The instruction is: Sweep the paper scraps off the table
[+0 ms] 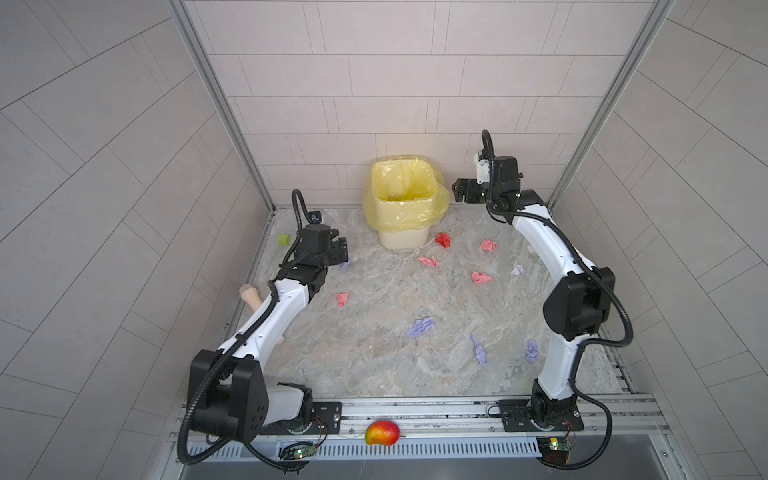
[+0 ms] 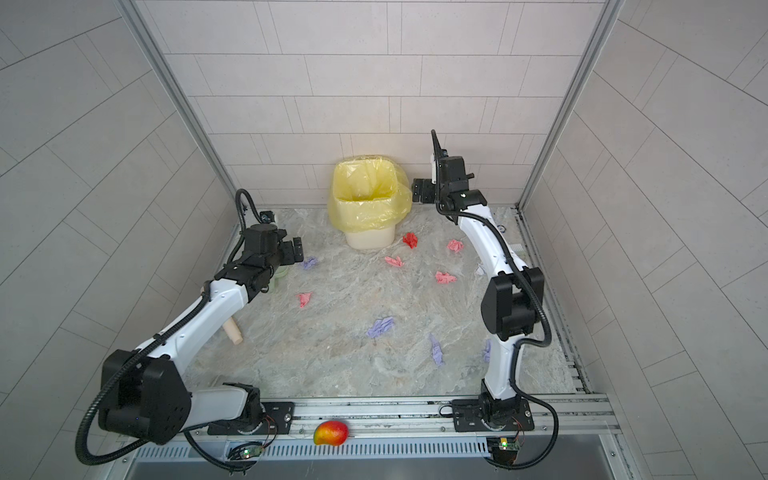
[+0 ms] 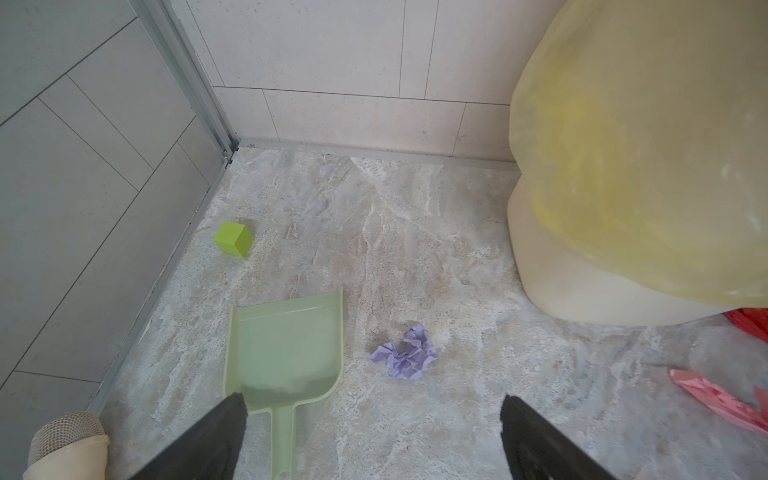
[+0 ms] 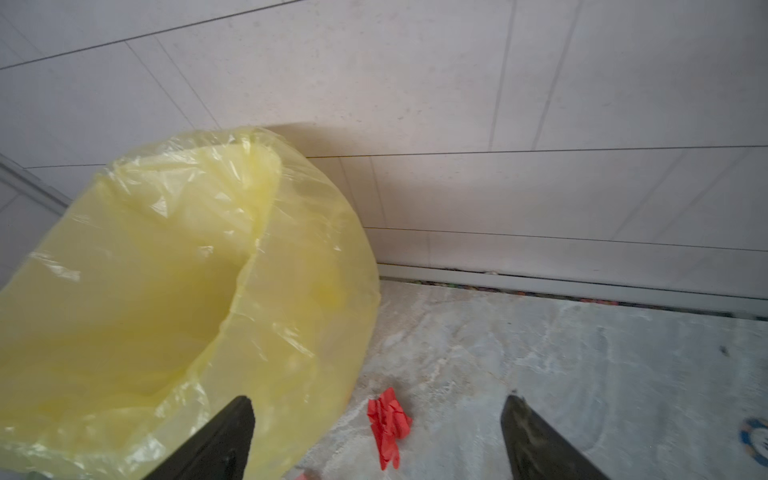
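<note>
Hovering low over the left rear of the table (image 1: 374, 365), your left gripper (image 1: 341, 249) had its jaws spread fully and gripped nothing; the pale green dustpan (image 3: 286, 349) lay flat just below it, a lavender wad (image 3: 405, 357) just beside the pan; your right gripper (image 1: 460, 189) hung high beside the yellow-lined bin (image 1: 401, 243), jaws wide apart and empty, above a red wad (image 4: 388, 424); the paper scraps (image 1: 422, 326), pink, red and lavender, lay scattered across the table, none visible in the bin; you seemed to be at the tool-fetching step, no sweeping done; the next move likely called for lowering onto the dustpan's handle and closing squarely on it; a beige handle (image 1: 249, 296), perhaps the brush, lay partly under the left arm (image 1: 282, 307).
</note>
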